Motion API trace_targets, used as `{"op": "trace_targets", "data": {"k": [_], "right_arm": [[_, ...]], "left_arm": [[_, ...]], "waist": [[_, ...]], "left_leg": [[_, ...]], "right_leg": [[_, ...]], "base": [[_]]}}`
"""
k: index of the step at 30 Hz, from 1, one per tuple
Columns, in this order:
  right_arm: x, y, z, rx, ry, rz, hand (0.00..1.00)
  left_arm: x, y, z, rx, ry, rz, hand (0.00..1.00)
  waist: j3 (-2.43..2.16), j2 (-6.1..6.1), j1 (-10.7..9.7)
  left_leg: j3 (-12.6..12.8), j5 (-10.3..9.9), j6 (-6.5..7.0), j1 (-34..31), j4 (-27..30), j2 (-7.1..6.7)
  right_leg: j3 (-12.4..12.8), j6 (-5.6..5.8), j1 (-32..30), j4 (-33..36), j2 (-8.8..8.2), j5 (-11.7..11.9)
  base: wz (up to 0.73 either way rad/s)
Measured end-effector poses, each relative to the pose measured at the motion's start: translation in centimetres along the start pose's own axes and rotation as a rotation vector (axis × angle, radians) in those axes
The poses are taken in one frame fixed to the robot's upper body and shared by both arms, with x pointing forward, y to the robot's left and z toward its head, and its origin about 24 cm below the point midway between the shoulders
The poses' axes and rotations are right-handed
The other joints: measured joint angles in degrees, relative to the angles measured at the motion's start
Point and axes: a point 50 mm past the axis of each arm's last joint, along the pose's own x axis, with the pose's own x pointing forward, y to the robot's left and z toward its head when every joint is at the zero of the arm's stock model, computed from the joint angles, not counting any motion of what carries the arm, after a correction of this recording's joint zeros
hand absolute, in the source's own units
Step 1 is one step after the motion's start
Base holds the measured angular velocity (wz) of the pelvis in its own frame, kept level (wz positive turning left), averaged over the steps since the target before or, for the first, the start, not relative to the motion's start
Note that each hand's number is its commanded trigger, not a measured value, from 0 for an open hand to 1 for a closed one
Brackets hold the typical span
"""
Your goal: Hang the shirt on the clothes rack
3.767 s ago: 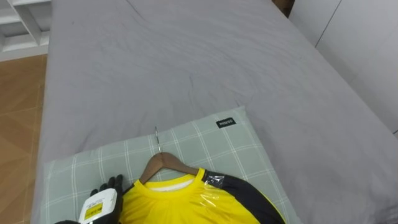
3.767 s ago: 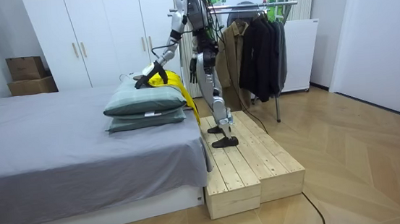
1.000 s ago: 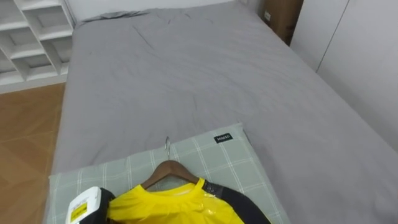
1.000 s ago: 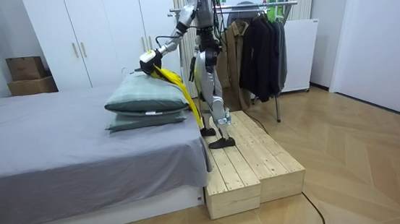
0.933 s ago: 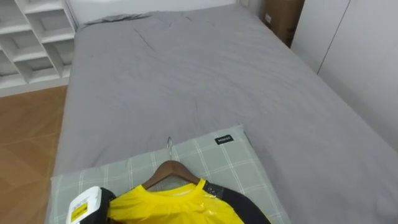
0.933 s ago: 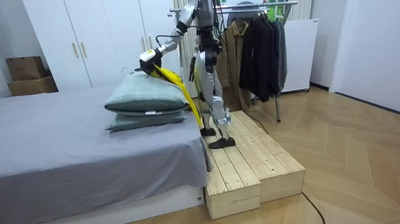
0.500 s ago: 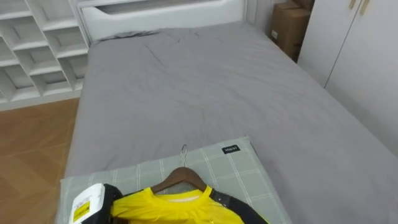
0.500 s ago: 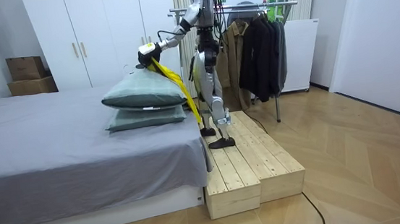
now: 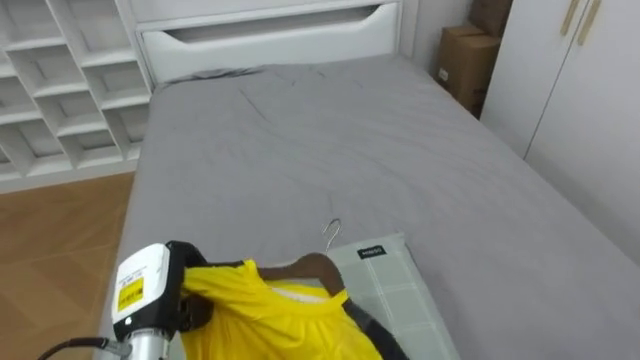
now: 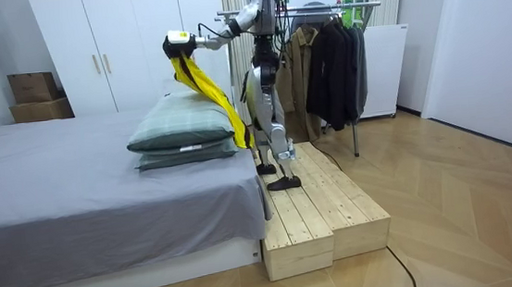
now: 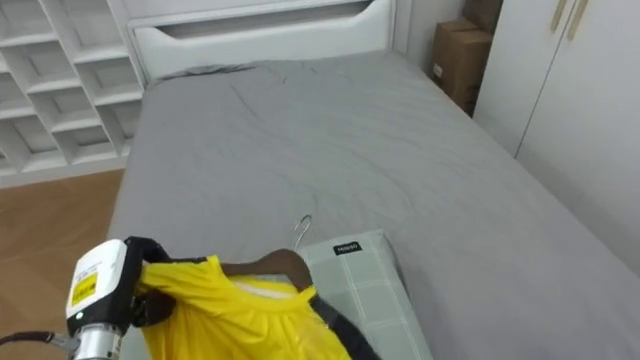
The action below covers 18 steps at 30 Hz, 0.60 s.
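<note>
Grasp sits at the shoulder of the yellow shirt with dark trim [image 9: 270,320]: the left robot hand [image 9: 188,305] is clenched on it, held high above the pale green checked pillow [image 9: 395,290], and the cloth trails down past the pillow's edge. The brown wooden hanger [image 9: 318,265] in the collar runs from that hand toward the robot's right, its hook pointing away over the grey bed [image 9: 330,150]. The right robot hand [image 10: 247,90] hangs by the hip, too small to tell its state. The metal clothes rack with dark coats [image 10: 328,63] is behind the robot, which stands on a pale wooden platform [image 10: 322,212], so a turn probably comes first.
</note>
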Motion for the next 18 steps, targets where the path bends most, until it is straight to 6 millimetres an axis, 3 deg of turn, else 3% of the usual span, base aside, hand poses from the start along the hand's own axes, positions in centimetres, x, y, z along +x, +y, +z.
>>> {"op": "trace_targets", "data": {"k": [18], "right_arm": [[-0.2, -0.3, -1.3, 0.058, 0.021, -0.015, 0.0]], "left_arm": [[0.2, 0.5, 0.3, -0.046, -0.017, 0.056, 1.0]], "waist": [[-0.07, -0.14, -0.1]], "left_leg": [[0.1, -0.2, 0.1, 0.8, 0.0, 0.06]], "right_leg": [[0.2, -0.33, 0.9, -0.5, 0.16, 0.3]], "base": [[0.0]]}}
